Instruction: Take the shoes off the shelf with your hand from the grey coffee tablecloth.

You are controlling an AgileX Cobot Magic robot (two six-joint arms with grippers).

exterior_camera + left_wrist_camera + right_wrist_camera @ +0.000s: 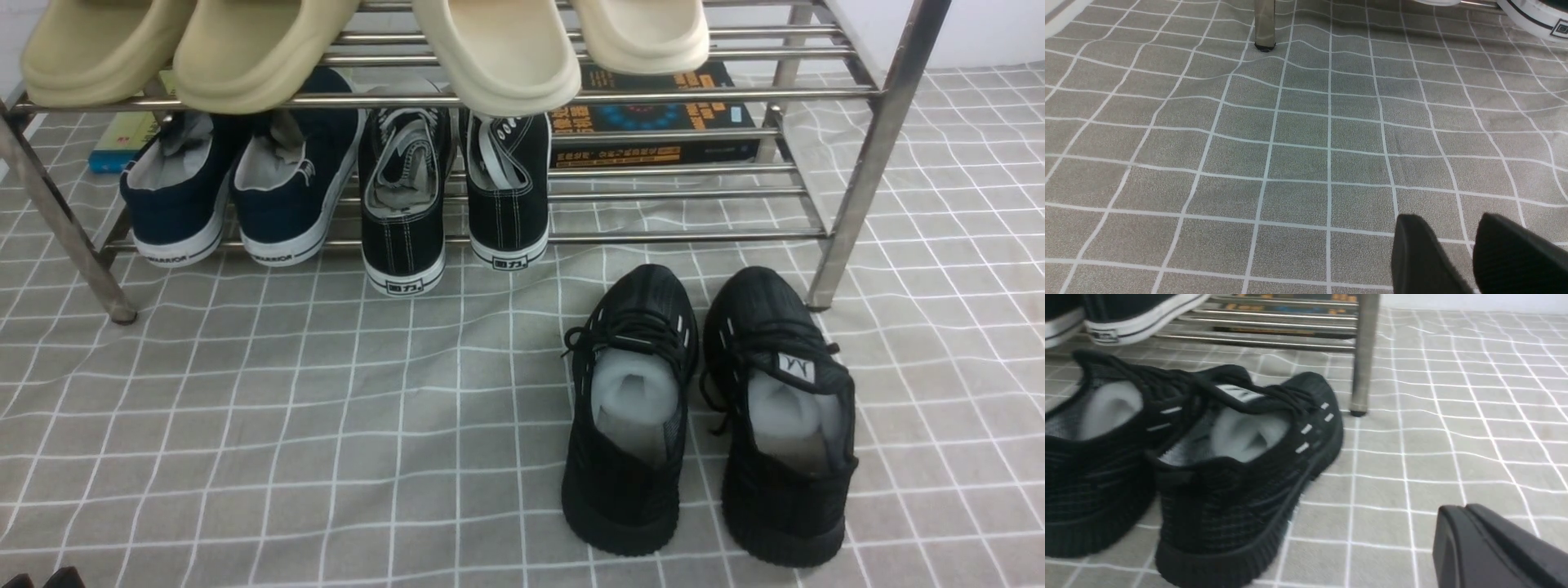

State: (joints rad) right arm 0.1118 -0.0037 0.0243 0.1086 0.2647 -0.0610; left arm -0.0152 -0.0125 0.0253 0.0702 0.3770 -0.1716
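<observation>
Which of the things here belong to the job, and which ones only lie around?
Job: black knit sneakers on the grid tablecloth; steel shoe rack; right gripper, shut.

Lying about: navy shoes, black canvas shoes, beige slippers, cream slippers, books.

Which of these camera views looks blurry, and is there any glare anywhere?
Right wrist view: the black sneakers are smeared, edges soft. Front view: sharp, with bright glints along the shelf bars. Left wrist view: crisp tablecloth grid, even light, no glare.
</observation>
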